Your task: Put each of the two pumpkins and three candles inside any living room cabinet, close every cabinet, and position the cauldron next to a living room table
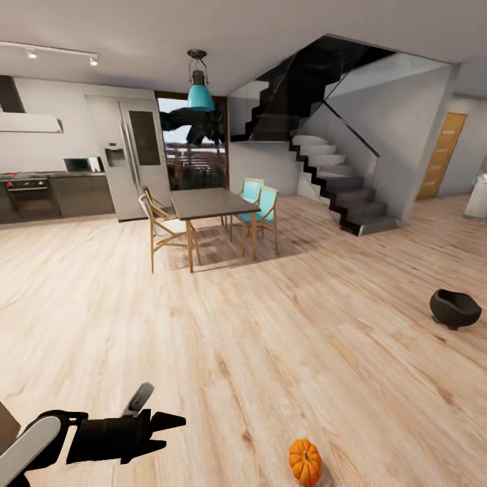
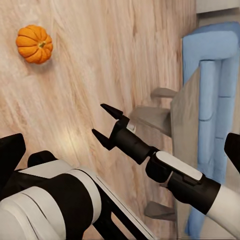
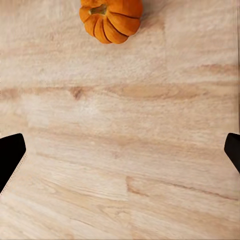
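wide plank floor (image 1: 270,352) throughout, open and level. beyond it, a dining table (image 1: 211,201) with chairs and a staircase (image 1: 331,176), both well apart from the work area. in the left wrist view, a blue sofa (image 2: 212,100) beside a grey tabletop edge (image 2: 185,125). cauldron (image 1: 454,308) upright on the floor at the right of the head view, far from any table; judged rigid and the heavier item, best taken at the rim. pumpkin (image 1: 306,461) on the floor near the base, stem up; judged light, firm and ribbed, likely to roll if nudged, so grip across the widest part, not the stem. right gripper (image 3: 120,150) above bare floor just short of the pumpkin (image 3: 111,20), fingers spread wide and empty. left gripper (image 1: 172,429) high over the floor, fingers parted, nothing held.
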Robot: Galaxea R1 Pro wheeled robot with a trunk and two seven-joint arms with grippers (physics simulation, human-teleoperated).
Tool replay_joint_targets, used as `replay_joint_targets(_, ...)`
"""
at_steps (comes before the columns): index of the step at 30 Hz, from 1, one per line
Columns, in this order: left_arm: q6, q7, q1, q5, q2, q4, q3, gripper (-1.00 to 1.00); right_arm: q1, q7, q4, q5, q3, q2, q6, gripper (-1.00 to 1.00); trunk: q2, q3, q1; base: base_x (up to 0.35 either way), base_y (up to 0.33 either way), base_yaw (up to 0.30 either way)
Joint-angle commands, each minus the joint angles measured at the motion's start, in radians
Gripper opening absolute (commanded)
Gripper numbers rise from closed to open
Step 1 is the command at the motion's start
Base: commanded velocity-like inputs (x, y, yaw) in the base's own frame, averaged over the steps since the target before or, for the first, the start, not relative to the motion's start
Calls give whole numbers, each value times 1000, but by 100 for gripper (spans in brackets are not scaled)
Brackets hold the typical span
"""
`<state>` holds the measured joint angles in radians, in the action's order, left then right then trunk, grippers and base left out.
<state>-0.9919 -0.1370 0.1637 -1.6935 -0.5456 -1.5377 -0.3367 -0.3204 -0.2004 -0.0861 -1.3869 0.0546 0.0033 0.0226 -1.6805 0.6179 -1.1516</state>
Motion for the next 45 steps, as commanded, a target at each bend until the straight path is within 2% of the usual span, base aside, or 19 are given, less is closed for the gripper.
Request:
replay_joint_targets(1,-1,-9,0,-11,-1,-1,-1,100,-1,-4,1,-10,6,0,2,100,-1,1,0,0,0,-268)
replay_joint_targets(11,-1,-9,0,-11,-1,-1,-1,100,-1,-3,1,-11,45,1,2,100,-1,1,0,0,71,-267)
replay_joint_targets(21,-1,-9,1,-11,-1,-1,-1,100,-1,-2,2,-12,47,1,2,100,-1,1,0,0,163,-258)
replay_joint_targets(45,-1,-12,0,-6,2,-1,-1,100,-1,-2,2,-12,47,2,2,100,-1,1,0,0,3,-248)
